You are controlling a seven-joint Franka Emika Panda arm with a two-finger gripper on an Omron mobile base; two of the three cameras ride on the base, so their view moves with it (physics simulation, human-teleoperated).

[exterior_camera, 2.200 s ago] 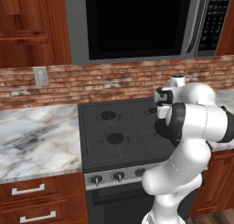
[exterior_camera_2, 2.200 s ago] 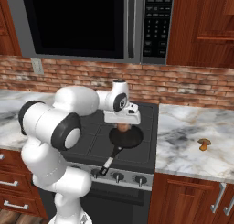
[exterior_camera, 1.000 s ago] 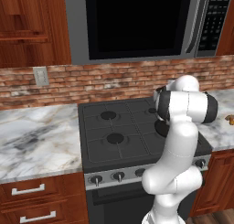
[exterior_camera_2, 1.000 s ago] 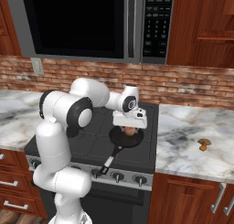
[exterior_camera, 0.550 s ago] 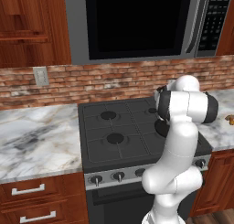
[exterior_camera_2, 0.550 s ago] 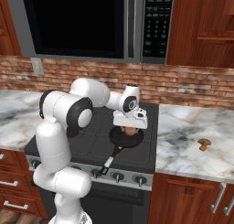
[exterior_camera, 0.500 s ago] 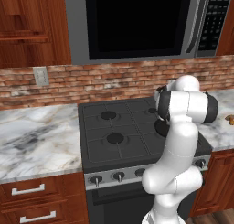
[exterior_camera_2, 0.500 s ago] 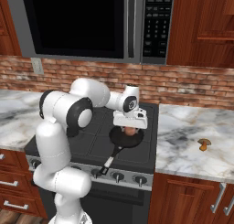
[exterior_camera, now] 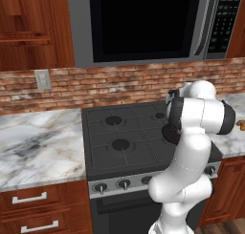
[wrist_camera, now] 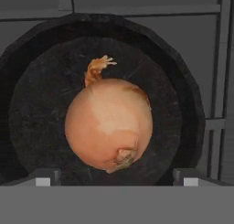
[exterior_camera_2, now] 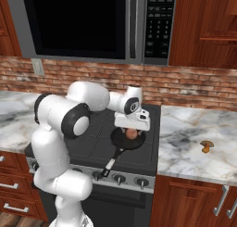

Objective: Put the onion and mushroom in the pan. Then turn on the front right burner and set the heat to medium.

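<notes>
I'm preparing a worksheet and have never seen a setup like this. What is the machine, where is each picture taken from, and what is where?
A white robot arm stands at a stove in a simulated kitchen. Two cameras on its base look from behind, left and right; a third sits on its hand. Its tool is open just above a black pan on the stove, with the onion lying in the pan between the fingertips, not gripped. The mushroom lies on the marble counter, right of the stove.
</notes>
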